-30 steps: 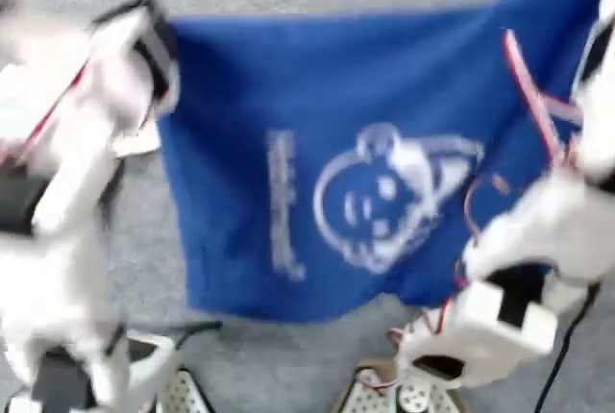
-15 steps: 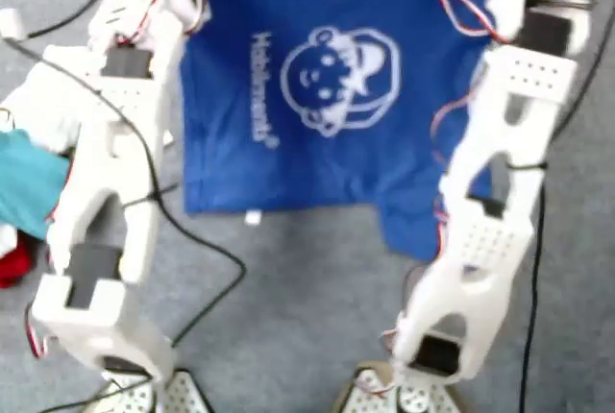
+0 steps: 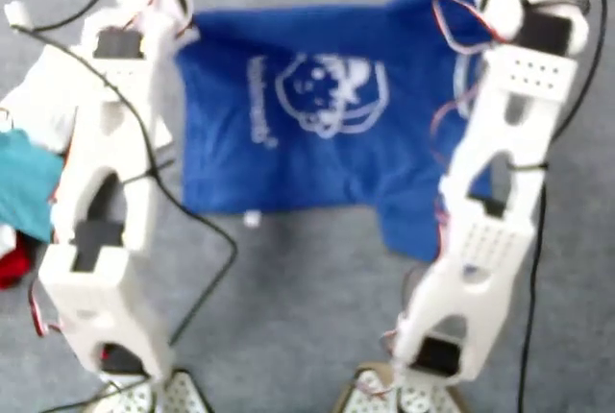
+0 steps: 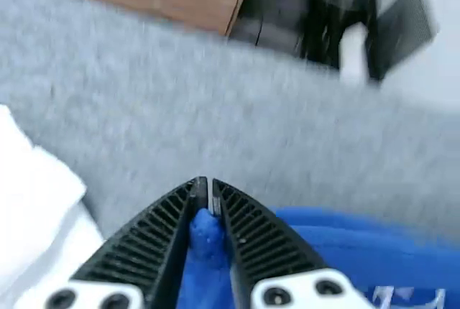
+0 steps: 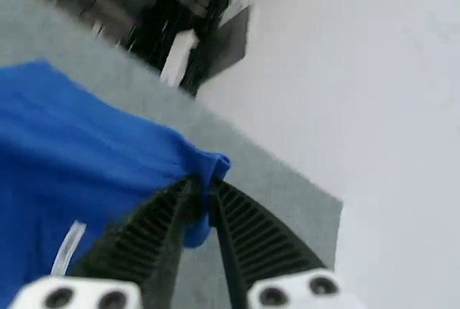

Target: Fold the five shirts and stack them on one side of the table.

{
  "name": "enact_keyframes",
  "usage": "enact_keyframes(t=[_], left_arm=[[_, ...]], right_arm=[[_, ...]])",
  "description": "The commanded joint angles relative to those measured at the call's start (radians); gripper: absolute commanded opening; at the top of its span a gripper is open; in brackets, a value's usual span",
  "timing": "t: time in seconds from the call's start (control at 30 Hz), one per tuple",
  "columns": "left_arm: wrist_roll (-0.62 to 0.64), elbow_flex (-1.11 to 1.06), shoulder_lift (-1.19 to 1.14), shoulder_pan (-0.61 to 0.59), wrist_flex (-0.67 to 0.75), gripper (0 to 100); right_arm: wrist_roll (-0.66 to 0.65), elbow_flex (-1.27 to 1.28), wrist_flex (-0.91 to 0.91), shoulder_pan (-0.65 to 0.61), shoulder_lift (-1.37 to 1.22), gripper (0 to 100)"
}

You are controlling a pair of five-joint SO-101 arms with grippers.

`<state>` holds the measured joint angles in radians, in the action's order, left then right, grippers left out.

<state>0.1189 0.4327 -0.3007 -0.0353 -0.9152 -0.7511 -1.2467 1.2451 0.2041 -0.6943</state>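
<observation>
Currently spread over the far part of the grey table [image 3: 288, 327]: blue shirt [image 3: 317, 158], white print facing up, one sleeve trailing toward the near side beside the right arm [image 3: 500, 182]. Held at both far corners. Left jaws closed on a bunched fold of the blue fabric, pinched between the ribbed black pads [image 4: 154, 233] in the left wrist view. In the high view, placed at the shirt's far left corner, at the end of the left arm [image 3: 106, 144]. Right jaws likewise clamped on a blue edge of the cloth, pads [image 5: 259, 230] nearly meeting around it, at the shirt's far right corner. Far edge of the shirt drawn fairly straight between the two grips. Off at the table's left edge, beside the left arm: teal cloth [image 3: 24, 182], red cloth [image 3: 10, 264] just nearer, white cloth [image 3: 38, 96] partly under the arm. Black cable [image 3: 197, 226] looping across the table between the arms.
</observation>
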Motion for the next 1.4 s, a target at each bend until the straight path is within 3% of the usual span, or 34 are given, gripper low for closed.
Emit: enact_keyframes(t=[0.0,0.17,0.37,0.5,0.7,0.87,1.07,1.27,1.37], left_arm=[[-0.077,0.04,0.077,0.04,-0.13,2],[-0.077,-0.081,0.085,0.087,-0.153,2],[-0.077,-0.292,0.09,0.097,-0.147,2],[-0.078,-0.437,0.193,0.114,-0.132,2],[-0.077,-0.781,0.458,0.157,0.049,2],[-0.046,-0.988,0.498,0.132,0.281,2],[0.003,-0.951,0.407,0.08,0.402,2],[0.002,-0.76,0.219,0.029,0.381,2],[-0.003,-0.657,0.166,0.021,0.272,2]], right_arm=[[-0.061,-0.093,0.196,0.01,0.07,0.2],[-0.074,-0.113,0.31,0.027,0.076,0.2],[-0.196,-0.231,0.532,0.036,0.068,0.2],[-0.198,-0.243,0.542,0.079,0.068,0.2],[-0.247,-0.189,0.542,0.15,0.076,0.2],[-0.259,-0.163,0.543,0.163,0.076,0.2],[-0.275,-0.042,0.543,0.163,0.077,0.2],[-0.287,0.062,0.543,0.174,0.085,0.2],[-0.288,0.147,0.543,0.17,0.139,0.2]])
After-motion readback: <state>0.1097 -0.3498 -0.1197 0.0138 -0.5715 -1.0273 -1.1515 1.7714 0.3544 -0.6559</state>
